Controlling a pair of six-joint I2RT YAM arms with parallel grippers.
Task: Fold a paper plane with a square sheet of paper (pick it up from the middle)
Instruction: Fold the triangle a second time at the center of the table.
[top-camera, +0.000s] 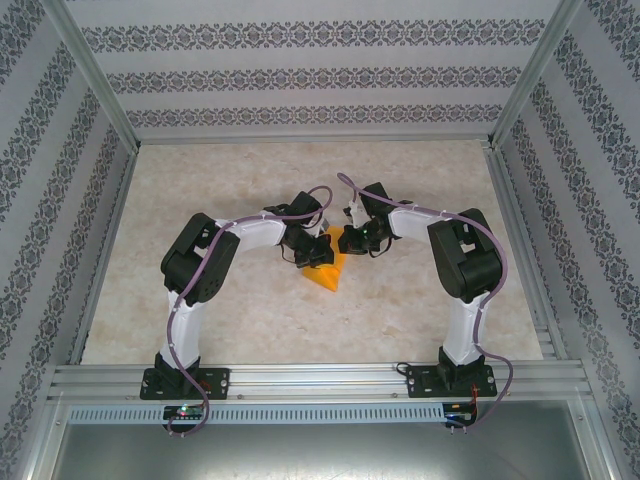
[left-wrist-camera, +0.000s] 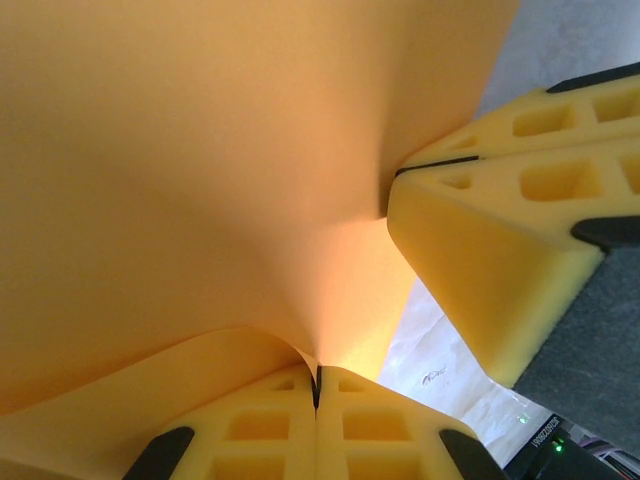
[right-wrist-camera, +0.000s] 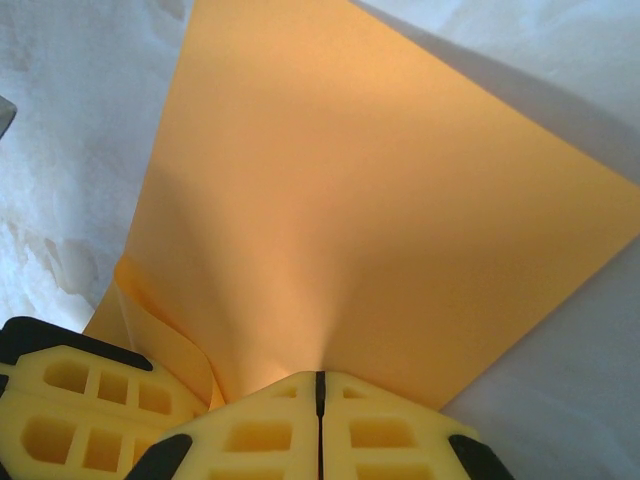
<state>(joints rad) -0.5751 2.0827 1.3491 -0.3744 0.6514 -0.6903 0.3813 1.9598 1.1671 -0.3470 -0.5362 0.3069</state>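
Note:
The square sheet of paper (top-camera: 329, 272) is orange-yellow and hangs between both grippers over the middle of the table, tapering to a point toward the near side. My left gripper (top-camera: 316, 252) is shut on its left part. In the left wrist view the sheet (left-wrist-camera: 200, 170) curls into the closed left gripper (left-wrist-camera: 318, 375), with the right gripper's yellow fingers (left-wrist-camera: 500, 230) close by. My right gripper (top-camera: 352, 240) is shut on the sheet's right part. The right wrist view has the paper (right-wrist-camera: 380, 200) pinched by the right gripper (right-wrist-camera: 320, 380), the left fingers (right-wrist-camera: 80, 400) alongside. The paper plane is out of view.
The marble-patterned table (top-camera: 200, 180) is bounded by aluminium rails, with a front rail (top-camera: 320, 378) carrying both arm bases. Patterned walls (top-camera: 60, 200) close in the left, right and back. Open tabletop lies all around the paper.

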